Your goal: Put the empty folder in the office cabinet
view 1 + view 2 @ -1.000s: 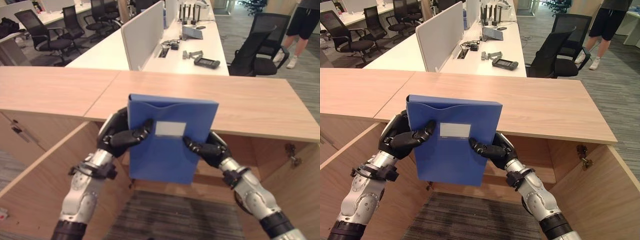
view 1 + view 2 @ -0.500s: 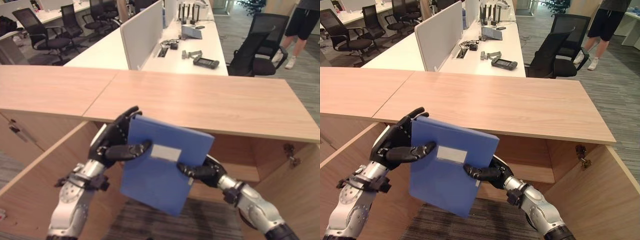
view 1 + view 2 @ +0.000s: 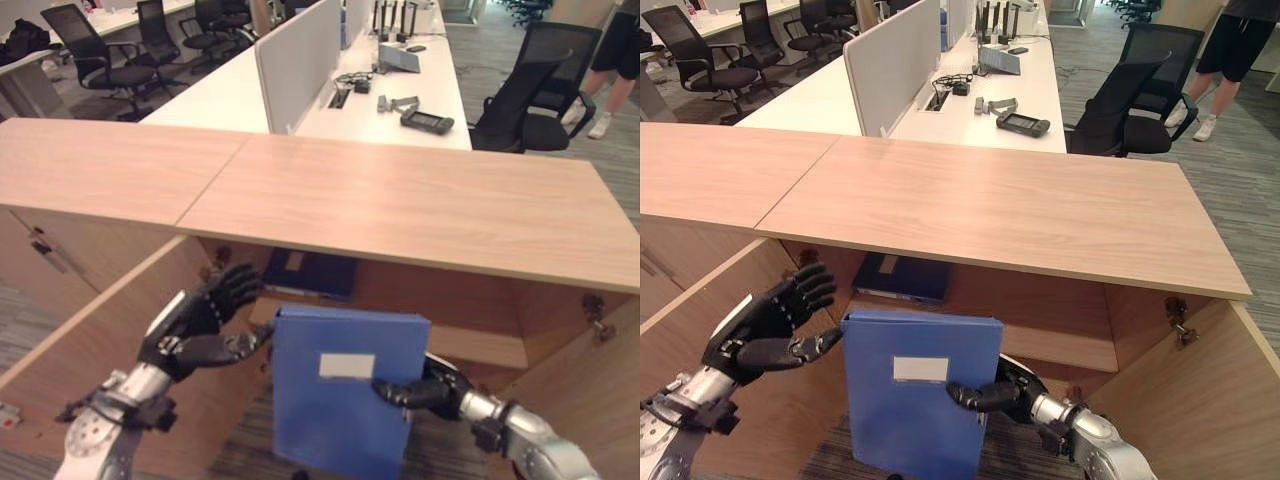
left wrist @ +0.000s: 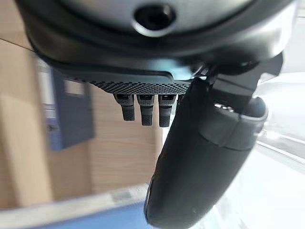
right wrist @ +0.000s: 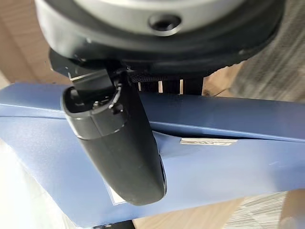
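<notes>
Folder (image 3: 918, 395) held upright before the open cabinet (image 3: 1060, 320).
Right hand (image 3: 1005, 392) pinches its right edge; left hand (image 3: 765, 330), fingers spread, only thumb-touches it. Probably light and stiff, best gripped by both side edges.

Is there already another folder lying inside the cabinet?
Yes, a dark blue folder lies flat on the cabinet shelf, behind the upright blue folder that the right hand grips.

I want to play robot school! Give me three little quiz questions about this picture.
1. True or false: the right hand grips the blue folder.
2. Which hand is open? A left hand B right hand
3. Fill in: a dark folder lies flat on the cabinet's ____.

Key: 1 true. 2 A, its thumb just touches the folder's edge. 3 shelf.
</notes>
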### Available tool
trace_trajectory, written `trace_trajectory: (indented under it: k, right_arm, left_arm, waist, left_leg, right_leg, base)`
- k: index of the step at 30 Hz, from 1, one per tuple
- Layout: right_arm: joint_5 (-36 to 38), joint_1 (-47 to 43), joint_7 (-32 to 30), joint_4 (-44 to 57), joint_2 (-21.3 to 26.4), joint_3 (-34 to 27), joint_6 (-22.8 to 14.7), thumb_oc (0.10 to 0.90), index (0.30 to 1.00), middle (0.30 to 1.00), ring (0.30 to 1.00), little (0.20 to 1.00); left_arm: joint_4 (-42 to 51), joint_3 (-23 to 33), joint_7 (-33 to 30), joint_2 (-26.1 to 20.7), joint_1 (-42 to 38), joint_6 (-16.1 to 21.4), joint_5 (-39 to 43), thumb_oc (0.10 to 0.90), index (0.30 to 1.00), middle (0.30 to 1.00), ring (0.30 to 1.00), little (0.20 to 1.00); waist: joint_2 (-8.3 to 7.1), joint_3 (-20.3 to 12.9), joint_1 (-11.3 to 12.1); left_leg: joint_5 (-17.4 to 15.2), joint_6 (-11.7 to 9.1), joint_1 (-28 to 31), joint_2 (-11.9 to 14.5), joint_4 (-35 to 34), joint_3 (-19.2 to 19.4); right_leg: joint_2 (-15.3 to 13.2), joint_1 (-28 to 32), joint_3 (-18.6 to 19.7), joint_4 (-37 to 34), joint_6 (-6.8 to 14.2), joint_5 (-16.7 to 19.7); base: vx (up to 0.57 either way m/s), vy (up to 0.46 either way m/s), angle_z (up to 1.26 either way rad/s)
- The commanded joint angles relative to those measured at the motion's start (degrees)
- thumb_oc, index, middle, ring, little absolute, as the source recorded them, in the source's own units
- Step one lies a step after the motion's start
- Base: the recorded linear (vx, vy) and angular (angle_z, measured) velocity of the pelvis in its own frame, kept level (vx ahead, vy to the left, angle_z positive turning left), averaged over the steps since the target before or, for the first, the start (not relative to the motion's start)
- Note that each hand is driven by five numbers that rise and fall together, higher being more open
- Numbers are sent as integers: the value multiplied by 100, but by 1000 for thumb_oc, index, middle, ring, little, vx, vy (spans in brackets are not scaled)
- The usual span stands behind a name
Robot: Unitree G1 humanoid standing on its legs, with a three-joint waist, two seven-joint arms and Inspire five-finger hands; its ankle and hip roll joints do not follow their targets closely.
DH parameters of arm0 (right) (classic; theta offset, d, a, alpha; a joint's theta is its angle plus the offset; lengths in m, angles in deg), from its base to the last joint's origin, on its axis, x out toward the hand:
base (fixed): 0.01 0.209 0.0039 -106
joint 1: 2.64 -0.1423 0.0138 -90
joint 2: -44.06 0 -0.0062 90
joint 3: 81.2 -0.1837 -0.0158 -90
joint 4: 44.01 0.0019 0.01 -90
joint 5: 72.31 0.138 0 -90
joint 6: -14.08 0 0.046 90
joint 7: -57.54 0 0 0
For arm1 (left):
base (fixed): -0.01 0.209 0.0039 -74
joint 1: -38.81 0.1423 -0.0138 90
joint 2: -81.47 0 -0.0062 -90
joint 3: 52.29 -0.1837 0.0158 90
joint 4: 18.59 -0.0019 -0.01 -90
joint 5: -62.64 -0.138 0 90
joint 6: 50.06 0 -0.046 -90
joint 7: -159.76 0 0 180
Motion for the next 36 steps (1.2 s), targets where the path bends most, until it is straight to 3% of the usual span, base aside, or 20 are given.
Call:
trace_trajectory:
  k: [1, 7, 9, 12, 13, 20, 27, 28, 32, 35, 36]
  right_arm:
    - [421, -231, 357, 226, -172, -387, -424, 400, 300, 300, 300, 300]
    - [636, -177, -77, -877, -845, -753, -645, 400, 300, 300, 300, 300]
    - [779, -302, -650, -1680, -1323, -1200, -886, 400, 300, 300, 300, 300]
    - [1152, -534, -1015, -2063, -1690, -1606, -1081, 400, 300, 300, 300, 300]
    - [1556, -780, -1495, -2450, -1968, -1983, -1367, 400, 300, 300, 300, 300]
    - [2631, -1670, -2419, -3233, -2377, -2566, -2028, 400, 300, 300, 300, 300]
    - [3488, -2990, -3052, -3787, -2223, -3022, -2743, 400, 300, 300, 300, 300]
    - [3664, -3548, -3213, -4000, -2052, -3106, -2929, 400, 300, 300, 300, 300]
    - [3992, -4390, -3346, -4450, -1664, -3326, -3066, 400, 300, 300, 300, 300]
    - [4207, -5293, -3483, -4953, -1184, -3350, -3193, 400, 300, 300, 300, 300]
    - [4234, -5764, -3584, -5156, -828, -3270, -3175, 400, 300, 300, 300, 300]
  left_arm:
    - [-469, 182, 254, -449, -183, 247, -190, 800, 900, 900, 900, 900]
    - [-1632, -394, 252, -281, -22, 177, -866, 800, 900, 900, 900, 900]
    - [-2665, -758, -78, 87, -241, 227, -1395, 800, 900, 900, 900, 900]
    - [-3331, -988, -372, 343, -487, 314, -1658, 800, 900, 900, 900, 900]
    - [-3726, -1157, -637, 551, -580, 354, -1813, 800, 900, 900, 900, 900]
    - [-4349, -1713, -1411, 1012, -936, 512, -1967, 800, 900, 900, 900, 900]
    - [-4635, -2264, -1893, 1225, -1342, 583, -1937, 800, 900, 900, 900, 900]
    - [-4687, -2437, -1996, 1210, -1491, 587, -1899, 800, 900, 900, 900, 900]
    - [-4668, -2697, -2009, 1131, -1642, 607, -1920, 800, 900, 900, 900, 900]
    - [-4524, -2984, -1988, 973, -1708, 643, -1942, 800, 900, 900, 900, 900]
    - [-4493, -3051, -1976, 870, -1696, 645, -1823, 800, 900, 900, 900, 900]
  waist:
    - [4, -200, 17]
    - [37, -180, 9]
    - [55, -191, -31]
    - [87, -171, -46]
    - [101, -161, -66]
    - [147, -42, 62]
    - [265, 262, 289]
    - [335, 422, 348]
    - [424, 569, 506]
    - [504, 704, 656]
    - [529, 790, 732]
  left_leg:
    - [-414, -214, 259, 218, -13, -52]
    - [-407, -194, 226, 201, -13, -51]
    - [-412, -178, 195, 188, -13, -58]
    - [-424, -169, 182, 179, -13, -56]
    - [-437, -163, 169, 175, -13, -40]
    - [-462, -156, 54, 135, -13, -89]
    - [-370, -154, -360, 74, 31, -277]
    - [-317, -154, -557, 53, 70, -338]
    - [-263, -164, -903, 57, 180, -379]
    - [-274, -174, -1302, 72, 417, -422]
    - [-275, -190, -1492, 86, 536, -436]
  right_leg:
    - [-412, 24, -87, 310, 492, -477]
    - [-422, -3, -85, 306, 503, -457]
    - [-421, -23, -74, 290, 505, -444]
    - [-419, -31, -75, 271, 505, -447]
    - [-416, -41, -74, 242, 507, -442]
    - [-402, -93, -105, 193, 513, -469]
    - [-415, -378, -207, 242, 511, -481]
    - [-418, -586, -196, 328, 511, -493]
    - [-459, -939, -228, 513, 501, -513]
    - [-511, -1288, -218, 716, 498, -532]
    - [-541, -1477, -218, 827, 500, -547]
  base:
    - [0, 0, 0]
    - [0, 0, 0]
    - [16, 11, 1]
    - [0, 0, 0]
    - [0, 0, 0]
    - [10, 6, 3]
    - [-61, -8, 10]
    - [-80, 2, 26]
    - [-74, -6, 14]
    - [-45, -1, 2]
    - [-40, -5, -2]
